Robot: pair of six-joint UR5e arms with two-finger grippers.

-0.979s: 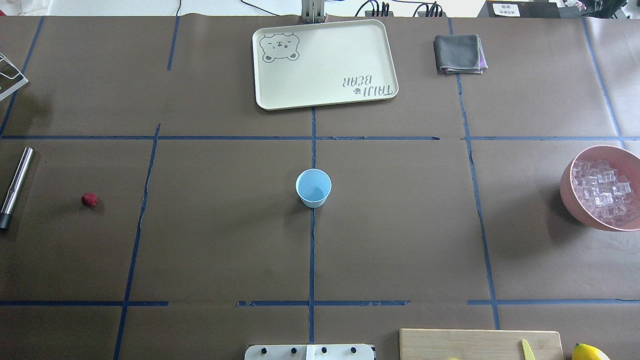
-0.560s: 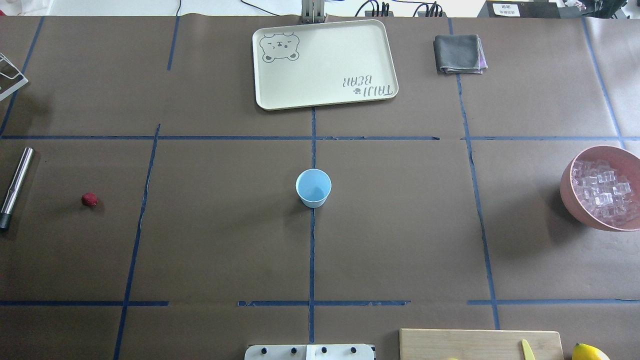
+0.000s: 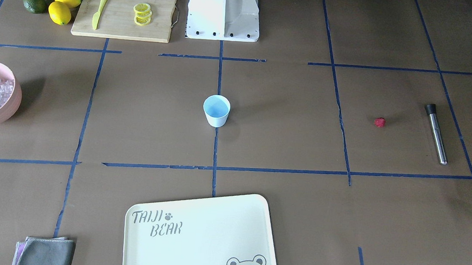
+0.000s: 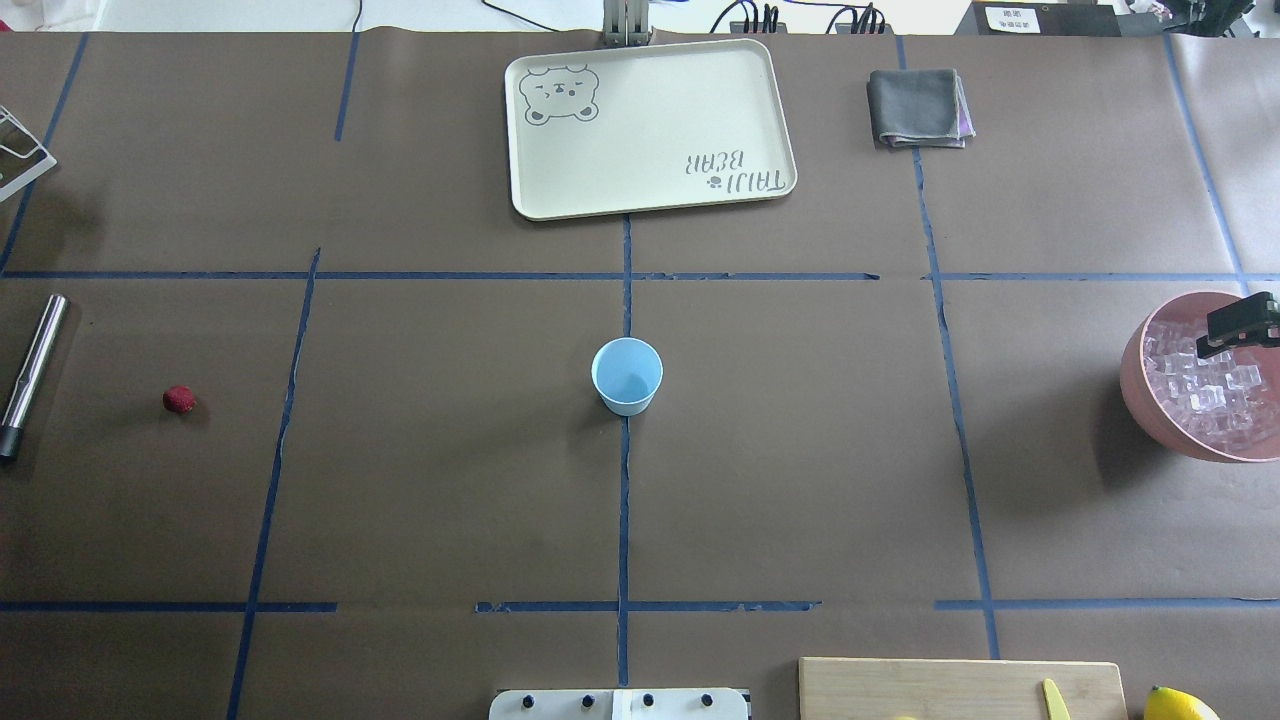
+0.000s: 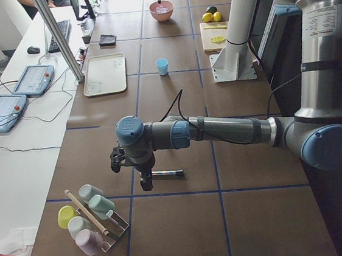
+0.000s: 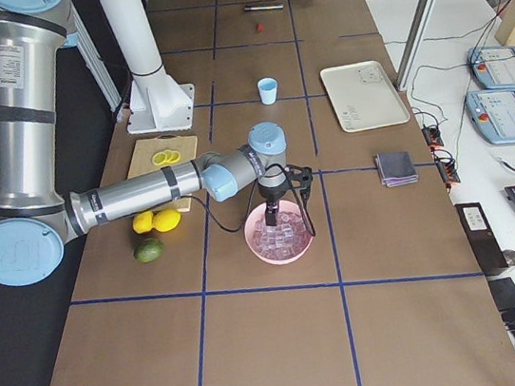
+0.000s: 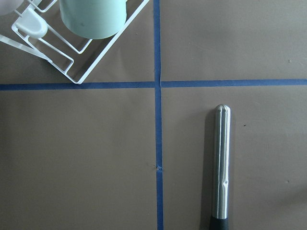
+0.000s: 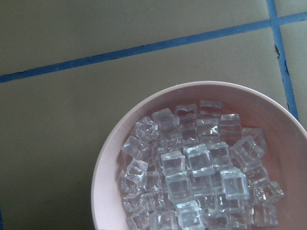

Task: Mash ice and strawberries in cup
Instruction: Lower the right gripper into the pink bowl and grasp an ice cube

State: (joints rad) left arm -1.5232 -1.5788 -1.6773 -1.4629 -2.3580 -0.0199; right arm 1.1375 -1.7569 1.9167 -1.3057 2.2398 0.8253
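Right gripper (image 6: 272,222) is hanging directly over the pink bowl (image 4: 1135,380), fingers pointing down at the heap. Only a black edge of it is peeking into the overhead view, but its jaws are standing wide open. The ice (image 8: 196,167) is sitting piled in that bowl, clear cubes crowding against the rim, far out on the robot's right.

Over on the other side, the left gripper (image 5: 145,182) is hovering low by the plain end of the steel rod (image 7: 221,163), which is lying flat beside a blue tape line. This one is showing in the side view alone, but it is wide open too. A white wire rack (image 5: 92,219) of pastel cups is standing near it.

The strawberry (image 4: 179,399) is lying on the brown paper near the rod, well apart from everything else. The cup (image 4: 627,375) is standing upright at the table's centre, right on the tape line.

Further out, the cream tray (image 4: 650,130) and a folded grey cloth (image 4: 918,107) are lying along the far edge, and the cutting board (image 3: 123,20) is carrying lemon slices (image 3: 142,13) and a yellow knife (image 3: 98,10).
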